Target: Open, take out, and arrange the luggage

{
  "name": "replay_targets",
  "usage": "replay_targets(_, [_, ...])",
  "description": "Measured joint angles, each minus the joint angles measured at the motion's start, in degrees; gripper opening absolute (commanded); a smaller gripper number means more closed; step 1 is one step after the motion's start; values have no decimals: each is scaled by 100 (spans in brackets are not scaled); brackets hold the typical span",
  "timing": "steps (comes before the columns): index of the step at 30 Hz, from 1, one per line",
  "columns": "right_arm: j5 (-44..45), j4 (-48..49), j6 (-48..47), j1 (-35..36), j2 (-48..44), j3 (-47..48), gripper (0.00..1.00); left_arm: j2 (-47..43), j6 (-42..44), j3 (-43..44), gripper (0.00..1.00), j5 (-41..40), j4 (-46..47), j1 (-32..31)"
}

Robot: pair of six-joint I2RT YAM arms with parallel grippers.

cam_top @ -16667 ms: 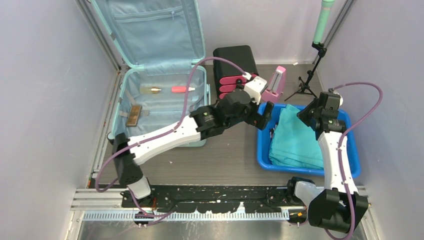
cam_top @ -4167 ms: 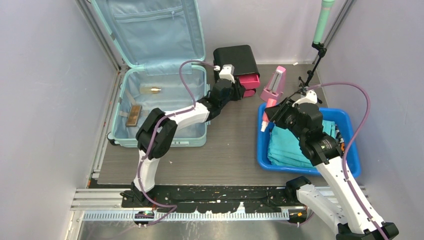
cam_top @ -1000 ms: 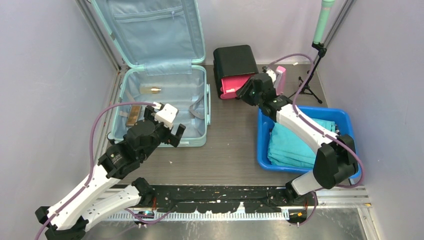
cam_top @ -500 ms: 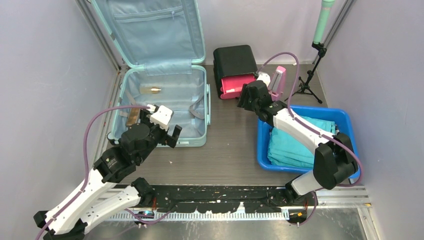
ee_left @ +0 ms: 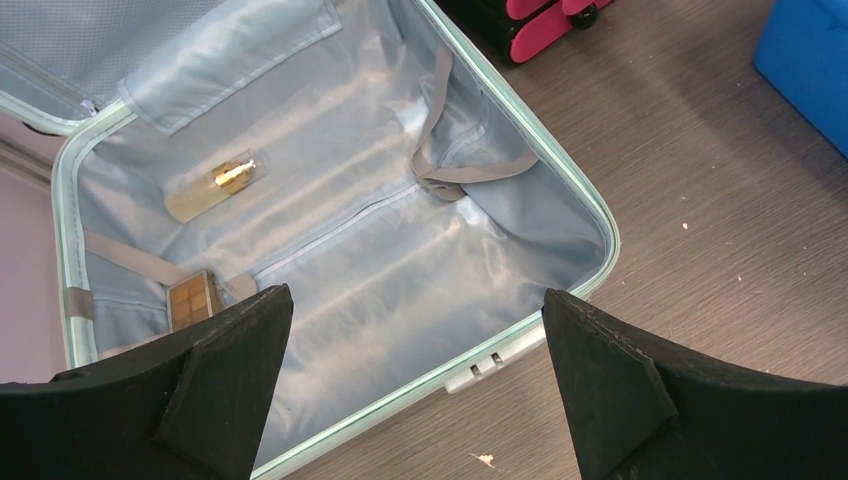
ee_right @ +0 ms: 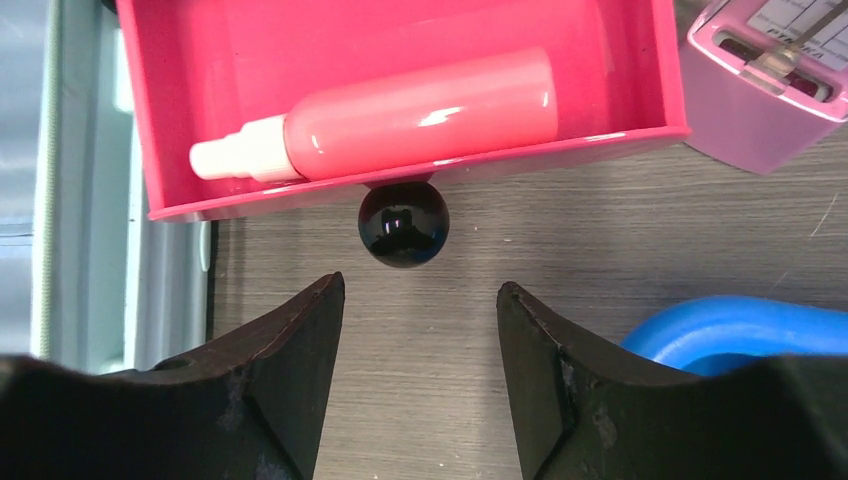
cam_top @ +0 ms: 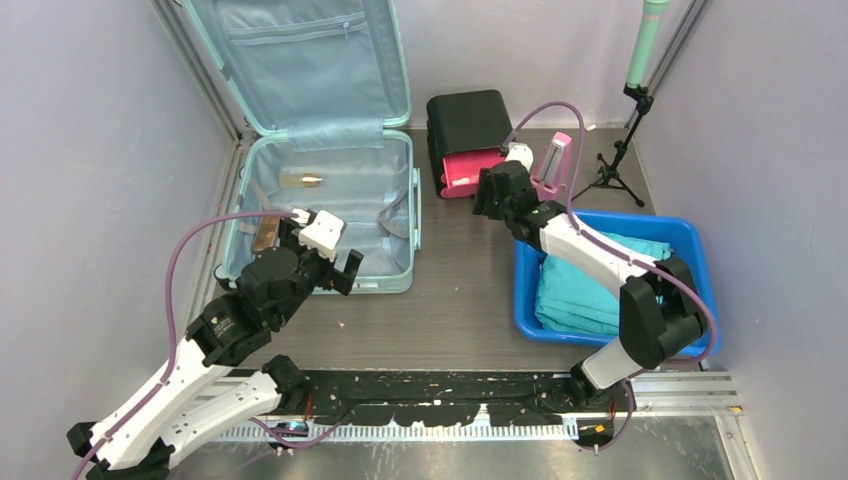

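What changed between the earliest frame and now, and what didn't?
The pink bottle went from the luggage into the opened pink drawer; the right end effector has let it go and hangs open before the drawer. The left end effector, open, drew back from the drawers to the luggage's near edge. The amber bottle and palette stayed inside.

Top view: luggage (cam_top: 330,190) lid cut by top edge; left gripper (cam_top: 335,262) and its arm hide part of the near rim. Right gripper (cam_top: 485,192) covers the pink drawer (cam_top: 452,186) front, fingertips not discernible. Left wrist: brown flat item (ee_left: 188,298) partly behind 1 finger (ee_left: 215,390); blue tub (ee_left: 810,50) shows only a corner. Right wrist: pink drawer cut at top, pink box (ee_right: 760,90) clipped, markings too small to read.
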Motion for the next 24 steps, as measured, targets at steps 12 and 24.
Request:
replay_targets(12, [68,234,-175,0,586,448,57,-17,0,-9,100,-7,9,0])
replay_targets(24, [321,702,-623,0,960,940,57,-63,2,-42,100,-28,11,0])
